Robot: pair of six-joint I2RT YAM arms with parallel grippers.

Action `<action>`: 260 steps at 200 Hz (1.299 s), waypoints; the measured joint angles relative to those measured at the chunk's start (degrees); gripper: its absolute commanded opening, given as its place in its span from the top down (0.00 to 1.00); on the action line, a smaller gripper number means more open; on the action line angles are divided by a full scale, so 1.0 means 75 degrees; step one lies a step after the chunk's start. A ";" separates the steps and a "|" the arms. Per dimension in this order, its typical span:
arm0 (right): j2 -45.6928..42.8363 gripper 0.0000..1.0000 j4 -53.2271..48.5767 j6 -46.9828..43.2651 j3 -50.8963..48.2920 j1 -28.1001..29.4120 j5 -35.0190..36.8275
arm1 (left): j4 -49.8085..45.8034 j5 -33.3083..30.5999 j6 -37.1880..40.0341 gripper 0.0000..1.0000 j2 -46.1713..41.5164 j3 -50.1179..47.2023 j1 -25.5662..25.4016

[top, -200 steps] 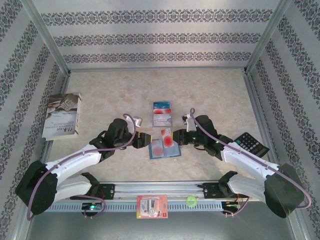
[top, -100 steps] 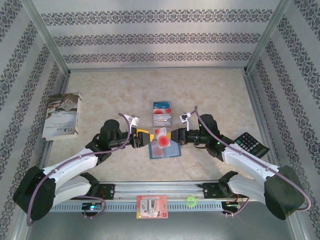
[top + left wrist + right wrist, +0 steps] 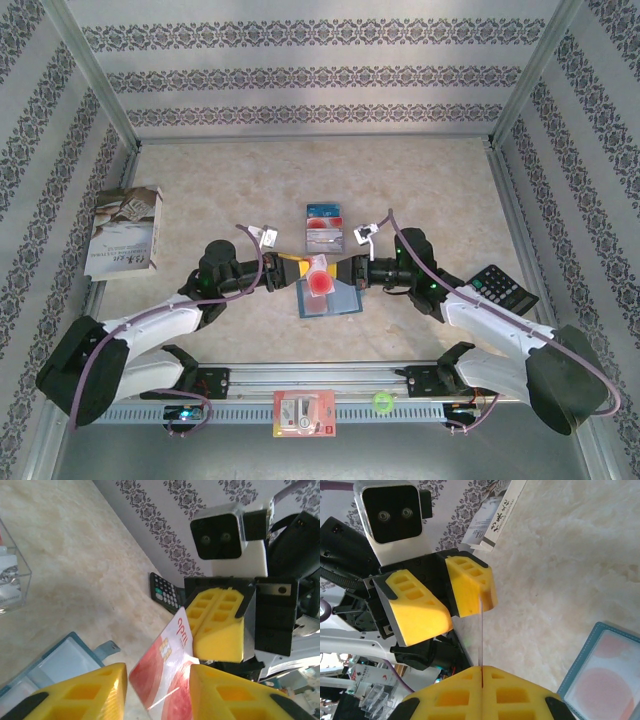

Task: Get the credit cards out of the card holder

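Your left gripper (image 3: 299, 270) stands part open around the red-and-white card (image 3: 318, 268); whether it pinches, you cannot tell. Your right gripper (image 3: 344, 272), at 3 o'clock, clamps that card's other edge. The open holder (image 3: 342, 303) lies at the card's 6 o'clock.

**A pale, marble-patterned table with four things lying on it**

The table (image 3: 200, 170) is beige with a soft cloudy pattern. A pale book (image 3: 125, 232) lies flat near its left edge, and a black calculator (image 3: 503, 289) lies near the right edge, turned at an angle. In the middle, the teal card holder (image 3: 345, 300) lies open. Just behind it, a few credit cards (image 3: 323, 228), one blue, one red-and-white and one silver-grey, rest close together, apart from the holder.
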 measured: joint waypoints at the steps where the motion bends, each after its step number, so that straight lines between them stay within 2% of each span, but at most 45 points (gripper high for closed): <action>1: 0.0006 1.00 0.0006 0.0006 0.0000 0.0003 0.0000 | 0.0009 0.0009 -0.0009 0.68 0.0009 0.0000 0.0000; 24: 0.0096 1.00 0.0079 0.0020 0.0000 0.0099 0.0000 | 0.0286 0.0082 -0.0187 0.75 0.0236 0.0000 0.0003; 63: 0.0192 1.00 0.0102 0.0050 0.0006 0.0143 0.0076 | 0.0819 0.0143 -0.0522 1.00 0.0373 -0.0038 0.0055; 82: 0.0303 1.00 0.0108 0.0073 0.0009 0.0140 0.0122 | 0.1052 0.0233 -0.0597 1.00 0.0373 -0.0050 0.0055; 111: 0.0391 0.64 0.0108 0.0169 0.0061 0.0143 0.0017 | 0.1212 0.0256 -0.0618 1.00 0.0373 -0.0137 0.0052; 123: 0.0428 0.57 0.0149 0.0219 0.0108 0.0143 -0.0146 | 0.1306 0.0268 -0.0615 1.00 0.0373 -0.0152 0.0052; 135: 0.0437 0.55 0.0195 0.0192 0.0152 0.0143 -0.0291 | 0.1419 0.0268 -0.0615 1.00 0.0373 -0.0160 0.0052; 146: 0.0437 0.56 0.0230 0.0192 0.0181 0.0140 -0.0388 | 0.1492 0.0268 -0.0618 1.00 0.0367 -0.0169 0.0052; 156: 0.0455 0.61 0.0277 0.0184 0.0201 0.0140 -0.0478 | 0.1562 0.0271 -0.0618 1.00 0.0367 -0.0172 0.0052; 194: 0.0761 0.95 0.0315 0.0169 0.0367 0.0146 -0.0691 | 0.1749 0.0344 -0.0688 1.00 0.0367 -0.0178 0.0052; 197: 0.0787 0.97 0.0329 0.0119 0.0385 0.0146 -0.0714 | 0.1751 0.0347 -0.0705 0.96 0.0367 -0.0178 0.0052; 202: 0.0813 1.00 0.0318 0.0125 0.0423 0.0143 -0.0755 | 0.1740 0.0309 -0.0705 0.79 0.0367 -0.0178 0.0058; 207: 0.0825 1.00 0.0312 0.0134 0.0460 0.0143 -0.0784 | 0.1728 0.0274 -0.0743 0.67 0.0370 -0.0181 0.0090; 216: 0.0828 1.00 0.0210 -0.0003 0.0574 0.0146 -0.0793 | 0.1719 0.0230 -0.0784 0.53 0.0364 -0.0178 0.0096; 227: 0.0828 1.00 -0.0108 -0.0181 0.0784 0.0128 -0.0731 | 0.1594 0.0216 -0.0819 0.45 0.0277 -0.0175 0.0093; 247: 0.0831 1.00 -0.1224 -0.0886 0.1411 0.0023 -0.0364 | 0.0694 0.0003 -0.0731 0.39 -0.0236 -0.0003 0.0108; 260: 0.0898 1.00 -0.2224 -0.1574 0.2075 -0.0026 0.0061 | -0.0119 -0.0213 -0.0551 0.28 -0.0705 0.0286 0.0137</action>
